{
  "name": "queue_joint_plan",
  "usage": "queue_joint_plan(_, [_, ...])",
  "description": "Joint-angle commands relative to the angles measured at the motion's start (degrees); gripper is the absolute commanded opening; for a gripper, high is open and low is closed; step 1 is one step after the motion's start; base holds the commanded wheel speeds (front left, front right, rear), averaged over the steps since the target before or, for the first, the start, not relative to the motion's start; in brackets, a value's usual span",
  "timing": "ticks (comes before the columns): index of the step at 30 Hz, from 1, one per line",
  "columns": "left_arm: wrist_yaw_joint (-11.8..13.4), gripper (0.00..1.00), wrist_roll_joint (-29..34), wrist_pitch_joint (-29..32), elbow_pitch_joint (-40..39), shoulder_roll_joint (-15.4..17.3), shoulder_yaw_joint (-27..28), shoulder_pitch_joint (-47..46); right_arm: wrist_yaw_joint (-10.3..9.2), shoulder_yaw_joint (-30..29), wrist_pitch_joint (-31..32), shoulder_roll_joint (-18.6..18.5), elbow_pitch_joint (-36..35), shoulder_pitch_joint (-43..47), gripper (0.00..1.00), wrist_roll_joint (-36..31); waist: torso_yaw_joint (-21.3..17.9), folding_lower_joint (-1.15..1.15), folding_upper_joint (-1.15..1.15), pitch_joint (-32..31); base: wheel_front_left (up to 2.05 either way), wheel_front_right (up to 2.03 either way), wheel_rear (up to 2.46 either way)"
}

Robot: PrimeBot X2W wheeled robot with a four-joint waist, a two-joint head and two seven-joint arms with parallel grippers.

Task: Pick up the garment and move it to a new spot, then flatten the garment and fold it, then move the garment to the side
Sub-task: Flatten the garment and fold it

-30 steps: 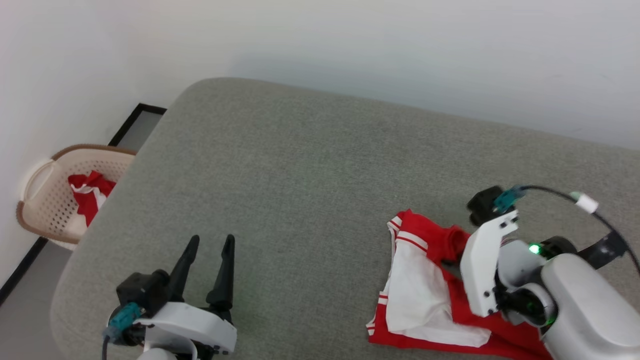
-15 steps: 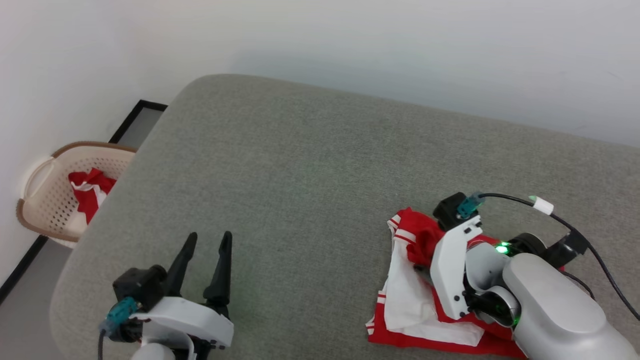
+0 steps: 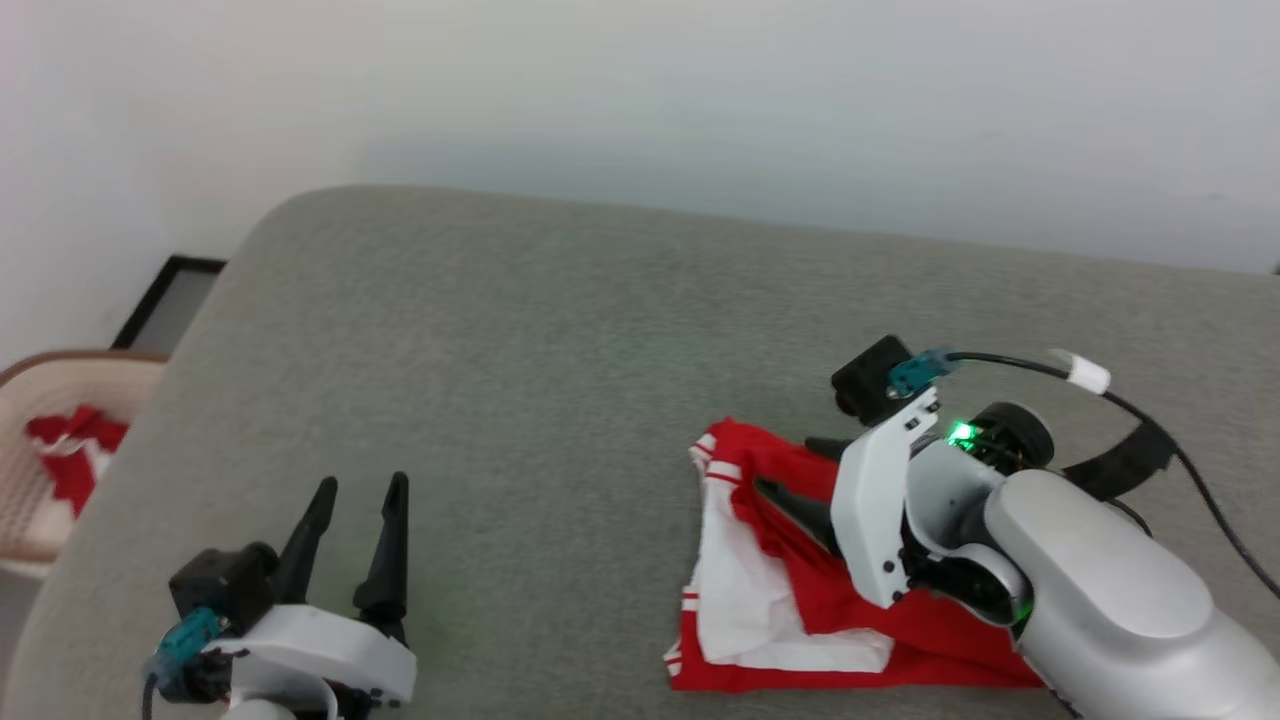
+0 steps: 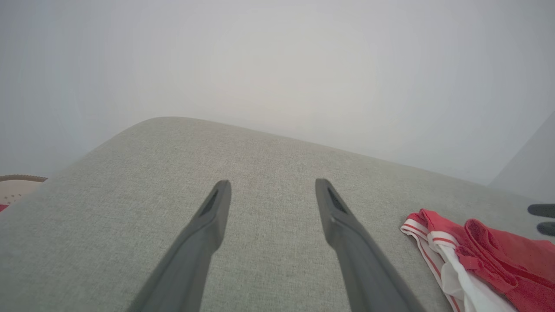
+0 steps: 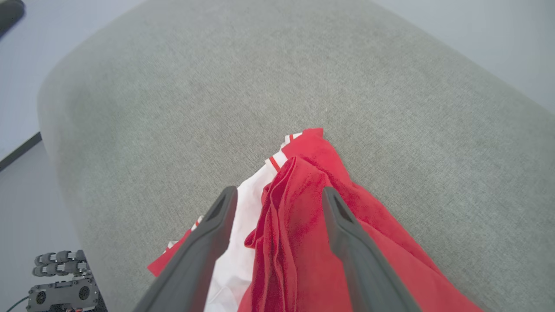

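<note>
Grey padded surface (image 3: 560, 330) against a pale wall (image 3: 640, 90); both claws are standing wide open, neither is gripping anything.
Right claw (image 3: 785, 462) is sitting low over the garment (image 3: 745, 590), fingers spread; in the right wrist view a raised red fold is running up between its fingers (image 5: 204, 242), loose, not pinched; white sleeve cloth is lying beside and under one finger; red body is spreading out beneath and behind the claw; striped trim is showing just past the fingertips; left claw (image 3: 363, 480) is hovering over bare surface, well apart from the garment, which is lying off to that claw's right; nothing is sitting between its fingers (image 4: 347, 234); basket (image 3: 50, 400) holding red-and-white cloth is sitting beyond the surface edge, to the left of the left claw.
</note>
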Motion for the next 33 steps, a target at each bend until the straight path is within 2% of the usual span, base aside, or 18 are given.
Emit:
queue_joint_plan(1, [-0.1,1.00,0.4,0.0,-0.1,0.2,0.0,0.8,-0.06,-0.2,-1.0,-0.4,-0.6,-0.2,1.00,0.6,-3.4,0.00,0.00,-1.3,0.00,0.00,0.00])
queue_joint_plan(10, [-0.1,1.00,1.3,0.0,-0.2,1.8,1.7,3.0,-0.06,-4.1,-10.5,-6.1,-5.2,3.0,1.00,0.3,-10.5,0.00,0.00,-3.3,0.00,0.00,0.00])
queue_joint_plan(15, [0.0,1.00,3.0,0.0,-0.8,2.3,2.6,3.8,-0.06,-8.3,-17.4,-9.8,-6.1,6.6,1.00,-1.3,-13.0,0.00,0.00,-4.0,0.00,0.00,0.00])
queue_joint_plan(20, [0.2,1.00,4.3,0.0,-1.5,2.3,4.3,4.8,-0.06,-14.2,-25.0,-11.7,-5.6,11.4,1.00,-2.8,-14.4,0.00,0.00,-4.6,0.00,0.00,0.00])
queue_joint_plan(26, [0.1,1.00,4.9,0.0,-2.0,2.1,6.3,6.3,-0.06,-19.8,-30.6,-11.9,-4.2,17.1,1.00,-4.9,-15.1,0.00,0.00,-5.2,0.00,0.00,0.00])
queue_joint_plan(33, [0.1,1.00,6.0,0.0,-3.2,1.8,8.3,8.6,-0.06,-24.7,-34.2,-10.8,-4.0,22.9,1.00,-7.2,-15.0,0.00,0.00,-5.7,0.00,0.00,0.00])
